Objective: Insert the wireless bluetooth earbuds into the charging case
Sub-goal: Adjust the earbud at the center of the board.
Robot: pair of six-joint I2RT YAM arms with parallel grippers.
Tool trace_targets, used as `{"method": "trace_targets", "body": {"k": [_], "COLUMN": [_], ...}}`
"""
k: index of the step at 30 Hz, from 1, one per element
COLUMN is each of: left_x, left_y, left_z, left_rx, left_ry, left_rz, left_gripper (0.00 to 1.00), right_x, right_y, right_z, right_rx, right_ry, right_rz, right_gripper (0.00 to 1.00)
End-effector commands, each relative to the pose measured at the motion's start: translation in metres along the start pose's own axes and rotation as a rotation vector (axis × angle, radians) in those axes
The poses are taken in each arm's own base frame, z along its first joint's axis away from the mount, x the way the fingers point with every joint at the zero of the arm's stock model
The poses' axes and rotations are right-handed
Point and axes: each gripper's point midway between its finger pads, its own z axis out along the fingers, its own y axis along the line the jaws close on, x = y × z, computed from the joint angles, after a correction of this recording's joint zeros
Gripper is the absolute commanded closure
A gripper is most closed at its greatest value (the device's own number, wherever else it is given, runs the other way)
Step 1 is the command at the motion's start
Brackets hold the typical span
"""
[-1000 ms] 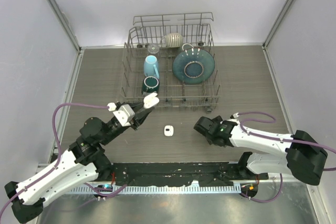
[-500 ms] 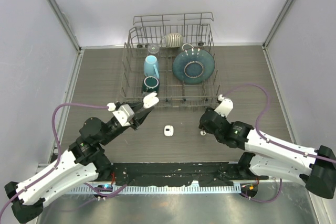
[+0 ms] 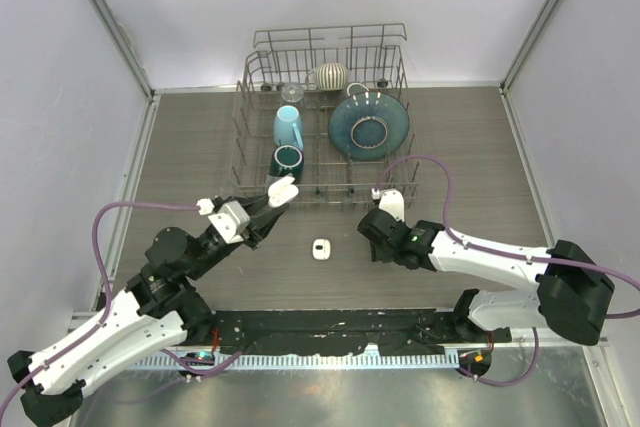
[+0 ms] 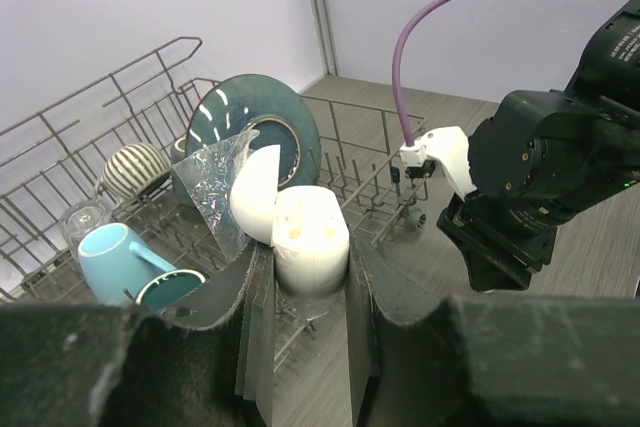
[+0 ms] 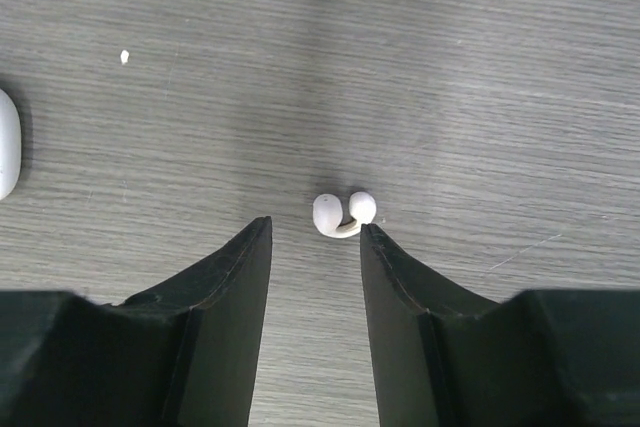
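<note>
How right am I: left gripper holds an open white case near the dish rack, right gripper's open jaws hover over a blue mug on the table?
One slip: the right gripper hovers over tiny white earbuds on the table; the blue mug stands in the dish rack. The right wrist view shows it. The left gripper does hold the open case.
</note>
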Motion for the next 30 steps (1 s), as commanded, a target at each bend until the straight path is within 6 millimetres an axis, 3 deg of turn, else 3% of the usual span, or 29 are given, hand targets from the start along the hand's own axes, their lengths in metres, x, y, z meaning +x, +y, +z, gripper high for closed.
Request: {"method": "trace_targets", "body": {"k": [1,16,30], "left_x": [-0.003,-0.003,-0.004], "left_y": [0.003,0.003,0.003], "left_z": [-0.001,-0.002,-0.001], "left_rx": [-0.016,-0.015,-0.015], "left_ry": [-0.014,-0.013,-0.011], "left_rz": [0.007,0.007,0.003], "left_gripper": [1.00,1.00,1.00], "right_x": [-0.005,0.012,0.016], "right_y": [0.016,0.016,0.009], "right_z": [0.000,-0.004,0.015], "right_rx": [-0.051,-0.078,0.035], "right_ry": [0.005,0.054,0.082], "right_rz": [0.035,0.148,0.084], "right_gripper": [0.55,0.57,0.61]}}
